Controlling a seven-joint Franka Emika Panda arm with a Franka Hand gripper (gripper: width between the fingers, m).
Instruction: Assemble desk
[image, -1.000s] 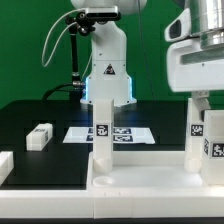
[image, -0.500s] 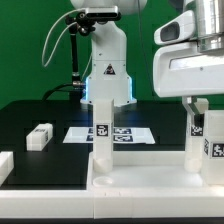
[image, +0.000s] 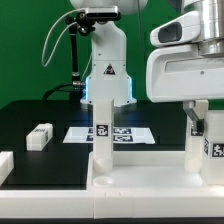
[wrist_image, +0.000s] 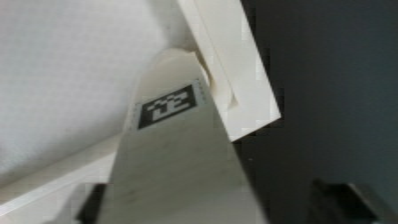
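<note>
The white desk panel (image: 150, 186) lies at the front of the exterior view. One leg (image: 101, 135) stands upright in it left of centre. A second tagged leg (image: 207, 146) stands at the exterior view's right. My gripper (image: 199, 116) hangs right over this second leg. In the wrist view that leg (wrist_image: 178, 150) with its tag runs between my fingers (wrist_image: 84, 200). A dark gap shows between the leg and one finger, so my gripper (wrist_image: 214, 203) is open. The panel's rim (wrist_image: 231, 60) shows beside the leg.
One loose white leg lies on the black table at the exterior view's left. The marker board (image: 125, 134) lies behind the standing leg. The robot base (image: 108, 75) stands at the back.
My gripper's body has shifted toward the exterior view's left and looks larger and slightly lower. The legs and the panel have not moved.
</note>
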